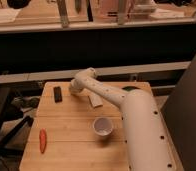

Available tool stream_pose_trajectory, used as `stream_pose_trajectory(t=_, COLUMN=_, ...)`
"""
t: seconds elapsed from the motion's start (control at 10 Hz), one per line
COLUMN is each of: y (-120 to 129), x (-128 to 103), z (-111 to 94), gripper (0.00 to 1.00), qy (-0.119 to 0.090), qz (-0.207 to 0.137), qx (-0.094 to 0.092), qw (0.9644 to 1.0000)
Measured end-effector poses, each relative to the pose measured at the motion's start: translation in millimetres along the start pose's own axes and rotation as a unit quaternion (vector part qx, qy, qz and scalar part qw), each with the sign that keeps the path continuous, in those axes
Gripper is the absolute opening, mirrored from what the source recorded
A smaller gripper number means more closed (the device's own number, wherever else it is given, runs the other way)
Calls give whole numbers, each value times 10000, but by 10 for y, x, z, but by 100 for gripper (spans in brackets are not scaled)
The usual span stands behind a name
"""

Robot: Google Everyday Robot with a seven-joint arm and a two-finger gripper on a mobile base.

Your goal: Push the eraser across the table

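I'm holding the gripper (73, 89) low over the far part of the table (66, 150), at the end of the arm (136, 120); whether it's spread or pressed together I can't tell from here, the wrist is hiding it. Just to its side, image-left, the eraser (57, 94) is lying flat on the wood, close but prob. not touching. On the other side of the gripper, partly under the forearm, a pale block (95, 100) is resting. Further out toward the near edge, a white cup (103, 127) is standing upright, and well away by the near-left corner a carrot (42, 141) is lying.

I'm reckoning the eraser is light, stiff, slightly grippy rubber, so it should slide w/o tipping but may drag or spin if I'm hitting it off-centre. No grasp needed imo: I'm planning contact on the middle of its long side.
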Motion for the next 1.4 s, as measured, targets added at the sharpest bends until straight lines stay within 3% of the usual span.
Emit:
stream_pose_trajectory(t=0.6, y=-226, x=-97, z=218, gripper=5, qy=-279, qz=-375, qx=-2, qw=9989)
stream_pose_trajectory(t=1.1, y=-599, x=-471, z=417, gripper=5, qy=-679, qz=-1046, qx=5, qw=9922)
stream_pose_trajectory(t=1.4, y=-703, x=-639, z=451, gripper=5, qy=-973, qz=-1198, qx=18, qw=9880)
